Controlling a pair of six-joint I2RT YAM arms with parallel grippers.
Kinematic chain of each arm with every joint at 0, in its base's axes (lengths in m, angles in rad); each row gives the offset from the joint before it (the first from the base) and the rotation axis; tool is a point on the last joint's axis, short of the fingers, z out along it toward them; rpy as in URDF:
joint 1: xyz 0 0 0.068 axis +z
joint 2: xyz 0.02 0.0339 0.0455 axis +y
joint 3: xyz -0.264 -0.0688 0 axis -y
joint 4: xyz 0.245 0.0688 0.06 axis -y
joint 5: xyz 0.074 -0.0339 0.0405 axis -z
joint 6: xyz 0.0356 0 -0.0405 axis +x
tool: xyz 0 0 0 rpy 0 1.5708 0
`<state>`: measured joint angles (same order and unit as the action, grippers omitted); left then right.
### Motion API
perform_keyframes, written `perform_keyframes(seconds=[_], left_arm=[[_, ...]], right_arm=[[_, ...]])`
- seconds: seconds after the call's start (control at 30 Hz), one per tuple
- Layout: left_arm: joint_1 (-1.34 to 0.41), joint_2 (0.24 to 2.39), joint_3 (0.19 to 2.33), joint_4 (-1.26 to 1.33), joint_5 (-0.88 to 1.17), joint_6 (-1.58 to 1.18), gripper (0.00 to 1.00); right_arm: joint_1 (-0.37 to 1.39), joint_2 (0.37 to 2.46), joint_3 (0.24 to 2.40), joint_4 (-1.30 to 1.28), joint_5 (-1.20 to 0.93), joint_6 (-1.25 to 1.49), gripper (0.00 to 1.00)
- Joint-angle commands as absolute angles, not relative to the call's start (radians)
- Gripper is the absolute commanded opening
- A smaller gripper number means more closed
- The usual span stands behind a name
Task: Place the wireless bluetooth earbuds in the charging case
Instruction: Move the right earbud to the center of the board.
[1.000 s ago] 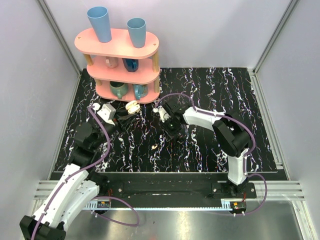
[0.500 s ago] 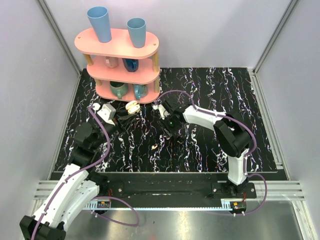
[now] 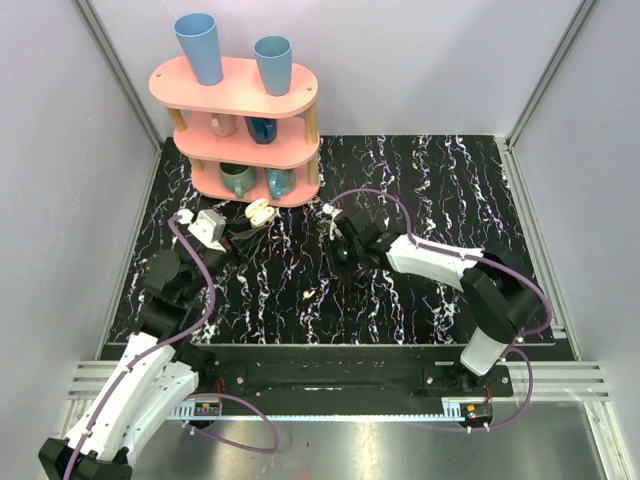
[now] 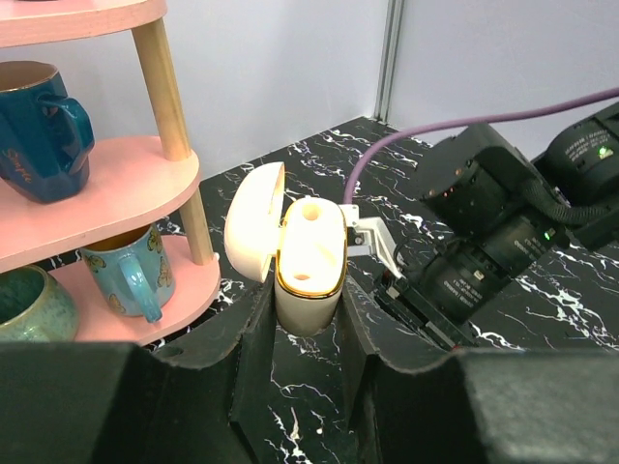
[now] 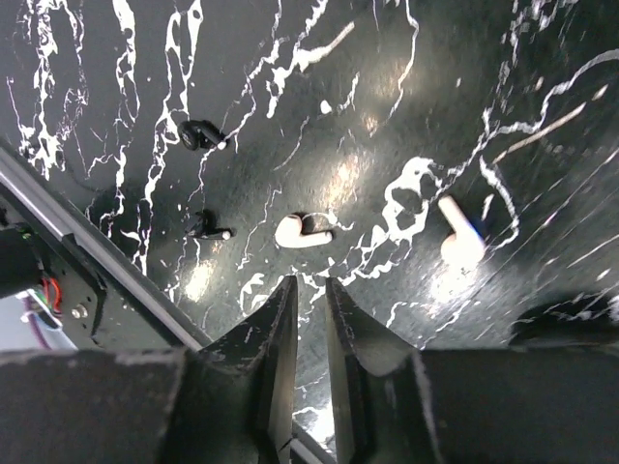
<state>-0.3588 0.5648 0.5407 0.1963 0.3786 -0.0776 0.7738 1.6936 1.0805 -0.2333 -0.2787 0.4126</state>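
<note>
At the back left of the table [image 3: 420,180], beside the pink shelf [image 4: 97,184], the left gripper [image 4: 306,319] is clenched on the charging case [image 4: 309,253], holding it upright with the lid swung back and the two pale wells facing up; both look unfilled. The right gripper [image 5: 309,290] hangs over the middle of the table with its fingers pinched nearly together, only a slit between them and nothing in it. Just beyond its tips lies one earbud [image 5: 300,231] flat on the dark marble; the other earbud [image 5: 462,237] lies a little to the side, apart from the first. The step in hand looks like the first pick-up. The next move likely calls for spreading the right fingers, lowering them astride the nearer earbud, closing on it and carrying it to the case.
</note>
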Motion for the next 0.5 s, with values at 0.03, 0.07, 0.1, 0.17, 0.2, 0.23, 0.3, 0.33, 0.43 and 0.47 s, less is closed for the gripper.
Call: perform_keyframes(seconds=[0.03,0.07,0.1,0.17,0.2,0.23,0.3,0.33,0.43,0.47], left_arm=[[-0.353,0.572,0.541,0.244,0.351,-0.084,0.00],[-0.353,0.574,0.541,0.244,0.353,-0.086,0.00],[-0.353,0.574,0.543,0.241,0.353,-0.084,0.00],[-0.353,0.572,0.541,0.241,0.351,-0.084,0.00],[-0.353,0.571,0.538,0.242,0.351,-0.084,0.00],[-0.353,0.572,0.538,0.242,0.350,-0.086,0.00],[-0.353,0.572,0.541,0.236,0.351,-0.084,0.00],[-0.353,0.572,0.541,0.233,0.351,-0.083,0.00],[-0.353,0.568,0.542,0.235,0.347,-0.084,0.00],[-0.353,0.569,0.538,0.238,0.348,-0.084,0.00]], right_arm=[[0.788,1.713,1.034,-0.121,-0.241,0.606,0.22],[0.788,1.716,1.031,-0.123,-0.232,0.607,0.22],[0.788,1.718,1.028,-0.123,-0.204,0.612,0.22],[0.788,1.733,1.034,-0.132,-0.186,0.611,0.22],[0.788,1.747,1.041,-0.140,-0.167,0.603,0.21],[0.787,1.758,1.055,-0.147,-0.160,0.600,0.21],[0.787,1.781,1.072,-0.176,-0.132,0.592,0.20],[0.788,1.784,1.084,-0.189,-0.121,0.591,0.18],[0.788,1.776,1.077,-0.202,-0.106,0.584,0.18],[0.788,1.775,1.077,-0.204,-0.100,0.581,0.18]])
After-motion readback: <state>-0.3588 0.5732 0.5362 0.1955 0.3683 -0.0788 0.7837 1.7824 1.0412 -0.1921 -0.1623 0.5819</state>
